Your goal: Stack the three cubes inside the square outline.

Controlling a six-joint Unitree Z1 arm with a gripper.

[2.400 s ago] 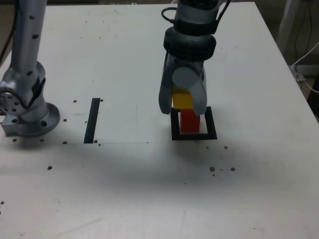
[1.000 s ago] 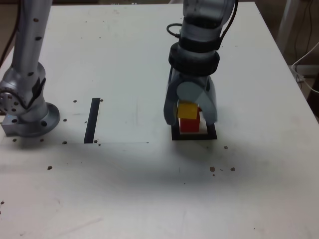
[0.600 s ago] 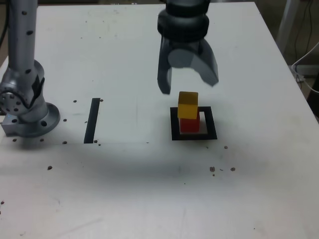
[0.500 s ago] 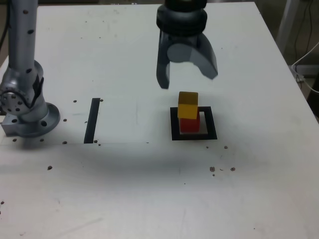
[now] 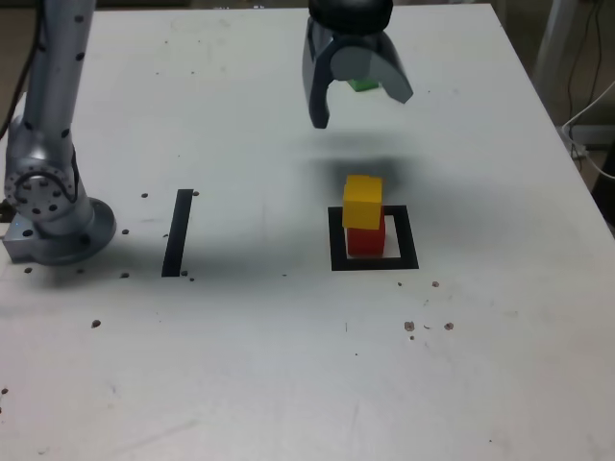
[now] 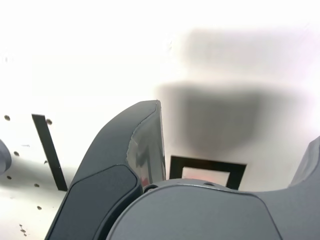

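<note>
The yellow cube sits on top of the red cube, and both stand inside the square outline. My gripper hangs open and empty above the table, behind the stack. The green cube shows only as a small patch between the spread fingers, farther back on the table. In the wrist view one dark finger fills the foreground, and part of the square outline peeks out behind it; no cube can be made out there.
A straight black strip lies on the exterior view's left. The arm's grey base stands at the left edge. Small dark specks dot the white table. A cable hangs off the right edge.
My gripper let go of the yellow cube on the red one, opened, rose and moved back toward the green cube. The stack stayed put.
</note>
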